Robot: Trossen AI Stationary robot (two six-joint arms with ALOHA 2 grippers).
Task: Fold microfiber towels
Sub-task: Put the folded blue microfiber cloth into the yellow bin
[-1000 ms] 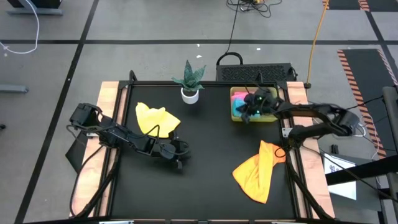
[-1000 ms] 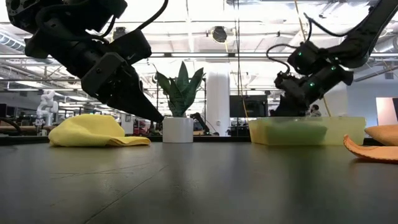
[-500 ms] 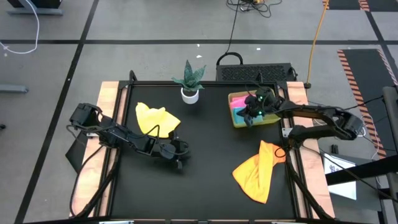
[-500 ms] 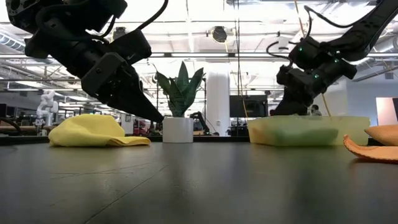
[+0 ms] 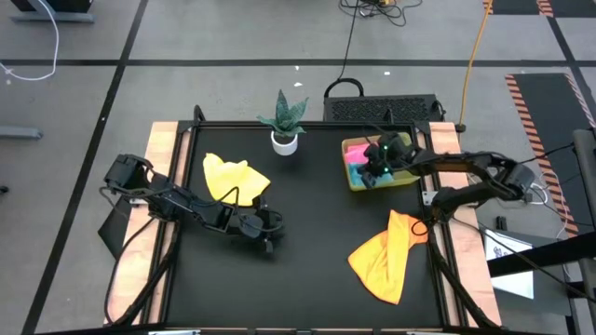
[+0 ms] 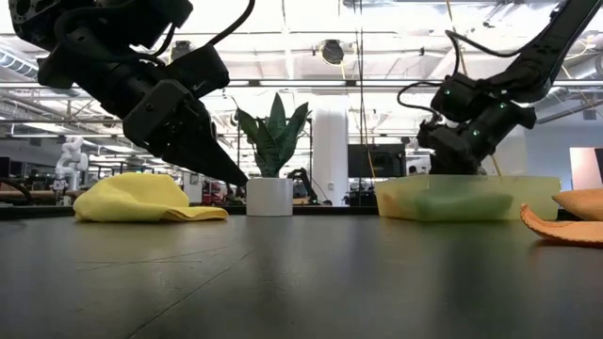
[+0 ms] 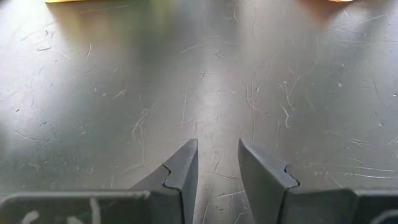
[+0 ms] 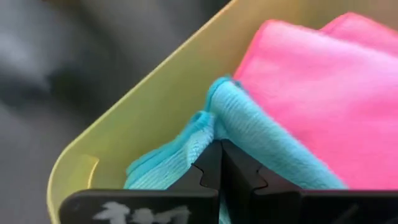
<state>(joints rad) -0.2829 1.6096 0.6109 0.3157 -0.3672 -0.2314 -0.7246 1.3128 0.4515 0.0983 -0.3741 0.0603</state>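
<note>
Since the earlier frame, the tray [image 5: 356, 177] has slid and turned slightly on the surface [image 5: 307, 233], and the right arm has drawn back a little over it; the left arm has not moved.

Work from left to right.

1. Left gripper [image 5: 267, 234]: it rests low over bare surface near the middle, just beside the yellow towel [image 5: 233, 177], which lies crumpled at the left rear. The jaws stand partly apart and hold nothing. Leave this arm parked until a second hold is needed.

2. Plant pot [image 5: 285, 140]: it stands at the rear centre, well apart from both arms. Keep any lifted cloth clear of it.

3. Right gripper [image 5: 375, 168]: it sits inside the tray at the right rear, jaws fully closed on a fold of the light blue towel [image 8: 186, 149], which lies against the tray wall beside the pink towel [image 8: 311, 93].

4. Judged step: drawing the light blue towel out of the tray. Lift straight up first, then move it over open surface. The tray drags easily, so avoid sideways pull while the cloth is inside. Confirm that only the blue fold is pinched.

5. Orange towel [image 5: 386, 256]: it lies unfolded at the right front, partly over the edge.
</note>
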